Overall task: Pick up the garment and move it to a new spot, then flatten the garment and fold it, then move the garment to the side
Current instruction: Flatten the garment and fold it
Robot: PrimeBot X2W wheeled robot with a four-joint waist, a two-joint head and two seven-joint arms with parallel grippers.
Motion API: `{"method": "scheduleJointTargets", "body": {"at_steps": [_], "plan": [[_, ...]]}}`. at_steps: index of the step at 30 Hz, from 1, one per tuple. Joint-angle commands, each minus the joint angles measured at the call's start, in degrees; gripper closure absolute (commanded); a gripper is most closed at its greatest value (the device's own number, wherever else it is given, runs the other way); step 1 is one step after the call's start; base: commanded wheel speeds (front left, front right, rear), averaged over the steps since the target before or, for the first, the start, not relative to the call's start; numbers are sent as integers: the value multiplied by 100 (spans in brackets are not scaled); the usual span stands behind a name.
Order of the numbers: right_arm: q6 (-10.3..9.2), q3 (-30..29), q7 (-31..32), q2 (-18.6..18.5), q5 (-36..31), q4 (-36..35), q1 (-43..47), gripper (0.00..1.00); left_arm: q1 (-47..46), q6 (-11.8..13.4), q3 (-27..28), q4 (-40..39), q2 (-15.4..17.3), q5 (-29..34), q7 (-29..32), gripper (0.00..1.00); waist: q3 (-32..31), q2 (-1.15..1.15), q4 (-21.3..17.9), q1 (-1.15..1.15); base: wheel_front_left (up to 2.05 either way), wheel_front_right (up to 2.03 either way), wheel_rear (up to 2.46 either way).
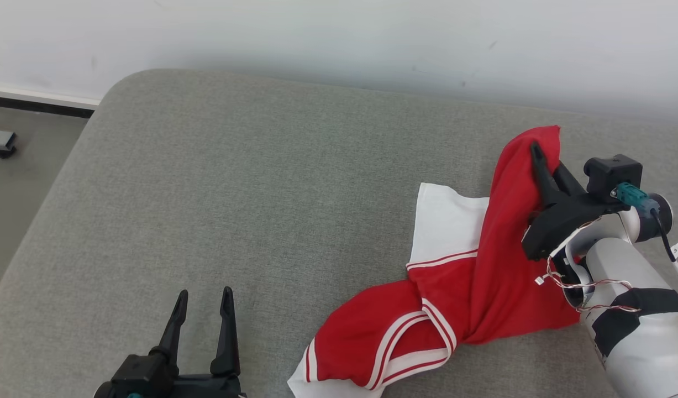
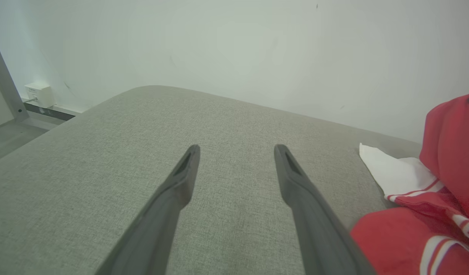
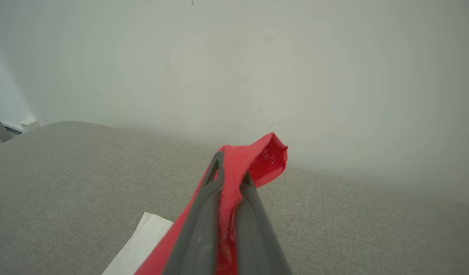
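Surface: grey fabric cushion [image 1: 250, 188] against white wall [image 1: 339, 33] | left fingers [image 1: 226, 326] wide apart over it | right fingers [image 3: 203, 214] clamped on red-white garment [image 1: 499, 276]

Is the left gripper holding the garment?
No, the left gripper is open over bare cushion, apart from the garment.

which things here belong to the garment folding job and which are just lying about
Job: red and white garment, right gripper shut on it, open left gripper, grey cushion.
Lying about: white box by the wall, metal leg, grey object on the floor.
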Motion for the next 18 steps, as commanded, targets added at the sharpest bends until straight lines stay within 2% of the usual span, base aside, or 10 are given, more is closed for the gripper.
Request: {"method": "scheduleJointTargets", "body": {"at_steps": [1, 4, 7, 13, 18], "plan": [[-15, 25, -52, -20, 53, 46, -19, 0, -18, -5, 16, -2, 2, 30, -17, 0, -15, 0, -85, 0, 0, 0, 0], [-15, 101, -82, -138, 100, 4, 84, 0, -16, -1, 28, -12, 2, 62, -17, 0, -63, 0, -210, 0, 0, 0, 0], [-15, 6, -89, -232, 149, -355, 282, 0, 15, 13, 57, -26, 3, 92, -17, 0, -126, 0, -348, 0, 0, 0, 0], [-15, -400, -89, -450, 111, -1547, 1117, 0, 110, -25, 170, -37, 3, 203, -17, 0, -233, 0, -635, 0, 0, 0, 0], [-15, -833, -89, -429, -13, -2628, 2023, 0, 147, -54, 303, -62, 4, 246, -17, 0, -296, 0, -852, 0, 0, 0, 0]]}}
